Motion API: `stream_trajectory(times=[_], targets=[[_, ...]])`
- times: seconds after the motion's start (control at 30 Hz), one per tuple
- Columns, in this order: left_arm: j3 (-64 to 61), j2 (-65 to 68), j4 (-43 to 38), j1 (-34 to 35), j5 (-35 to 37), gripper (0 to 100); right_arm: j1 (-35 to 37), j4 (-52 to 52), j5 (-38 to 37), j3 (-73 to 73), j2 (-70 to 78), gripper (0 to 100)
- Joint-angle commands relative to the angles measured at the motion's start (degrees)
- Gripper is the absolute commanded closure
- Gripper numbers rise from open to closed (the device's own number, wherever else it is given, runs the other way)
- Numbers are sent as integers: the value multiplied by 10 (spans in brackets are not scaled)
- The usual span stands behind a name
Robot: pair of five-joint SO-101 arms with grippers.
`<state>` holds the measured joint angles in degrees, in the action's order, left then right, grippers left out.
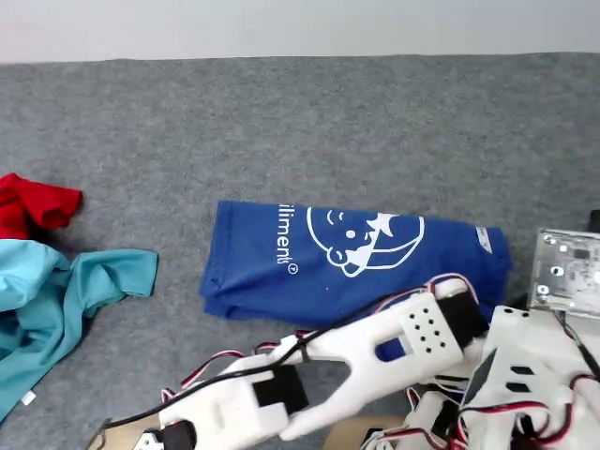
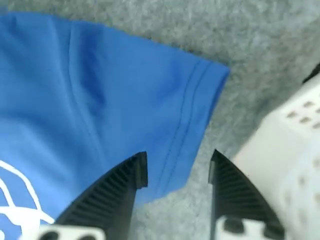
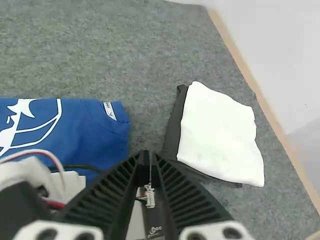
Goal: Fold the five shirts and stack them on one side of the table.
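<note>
We are counting two seemingly done: white shirt (image 3: 217,132) lying on dark shirt (image 3: 171,127), right. Our spread left tool (image 2: 178,160) is hovering over the central blue shirt (image 1: 347,258) hem, right tool (image 3: 150,160) pressed together; teal shirt (image 1: 56,300) and red shirt (image 1: 28,206) are waiting left.

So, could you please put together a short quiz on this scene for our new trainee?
1. True or false: the left end effector stands open above an edge of the blue shirt.
2. What lies on top of the folded dark shirt? A) a red one B) the white shirt C) a teal one
3. Fill in: the right end effector is ___ (open or shut).
Key: 1 true; 2 B; 3 shut.
</note>
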<state>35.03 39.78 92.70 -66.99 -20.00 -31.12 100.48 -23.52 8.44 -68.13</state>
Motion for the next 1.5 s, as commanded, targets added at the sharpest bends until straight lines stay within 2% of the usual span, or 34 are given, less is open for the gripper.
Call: stream_trajectory(times=[0.0,0.17,0.33,0.43,0.73,1.07,1.17,1.47], targets=[[65,37,33,-36,-16,783,-3,22,-9,1,0,987],[166,116,76,-35,-22,783,-2,19,-18,2,0,987],[218,155,78,-34,-22,785,-3,13,-37,1,0,987],[223,161,78,-35,-22,801,-3,11,-37,0,0,987],[225,156,78,-18,-22,977,-3,11,-37,2,0,987],[221,98,78,-15,-22,988,-3,11,-37,2,0,987],[225,87,77,2,-22,988,-3,14,-37,2,-1,987],[258,91,77,107,-23,988,-3,16,-36,2,-5,987]])
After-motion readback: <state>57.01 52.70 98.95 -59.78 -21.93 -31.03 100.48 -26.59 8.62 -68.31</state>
